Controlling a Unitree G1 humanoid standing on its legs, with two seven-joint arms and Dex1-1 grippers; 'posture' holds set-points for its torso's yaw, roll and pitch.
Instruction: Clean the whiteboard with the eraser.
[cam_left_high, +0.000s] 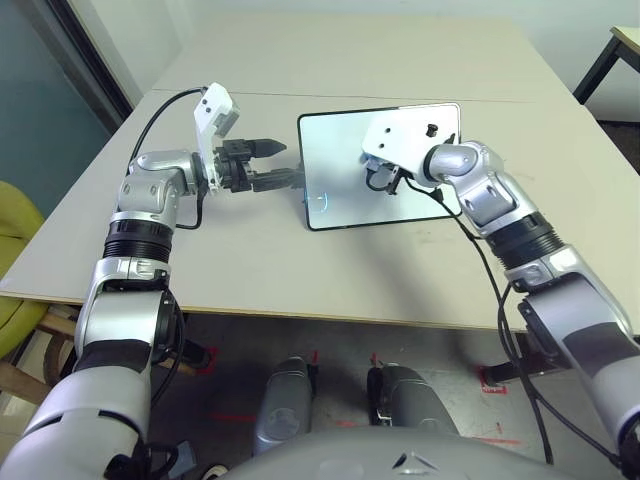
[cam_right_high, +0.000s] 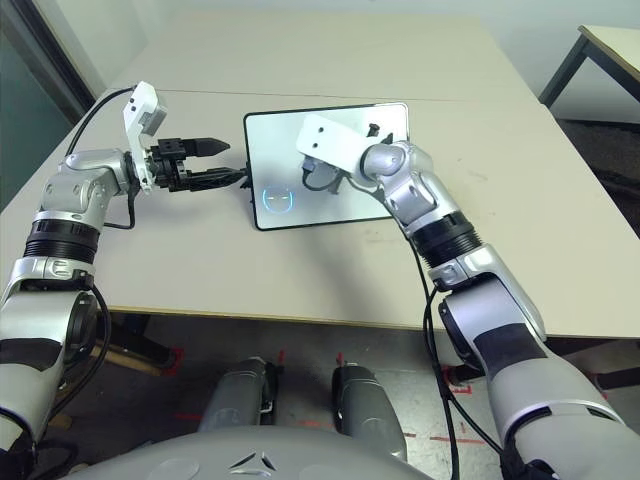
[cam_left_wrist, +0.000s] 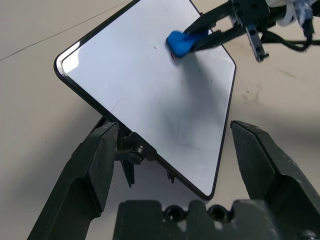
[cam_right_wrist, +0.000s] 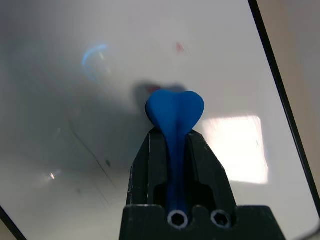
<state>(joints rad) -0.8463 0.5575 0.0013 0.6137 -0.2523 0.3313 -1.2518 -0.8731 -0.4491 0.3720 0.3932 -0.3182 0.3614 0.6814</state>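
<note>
Now, whiteboard (cam_left_high: 345, 175): tilted on my table (cam_left_high: 250, 260), nearly clean.
Eraser (cam_left_wrist: 181, 43): pinched in my right gripper (cam_right_wrist: 175, 132), tip against the board.
Left gripper (cam_left_wrist: 175, 165): jaws spread wide at the board's edge, gripping nothing.

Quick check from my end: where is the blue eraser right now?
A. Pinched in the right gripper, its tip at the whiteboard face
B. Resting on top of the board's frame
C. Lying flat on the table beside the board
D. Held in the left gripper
A: the right wrist view shows the eraser squeezed between the shut fingers of the right gripper, its tip at the whiteboard; the left gripper stands open.
</note>
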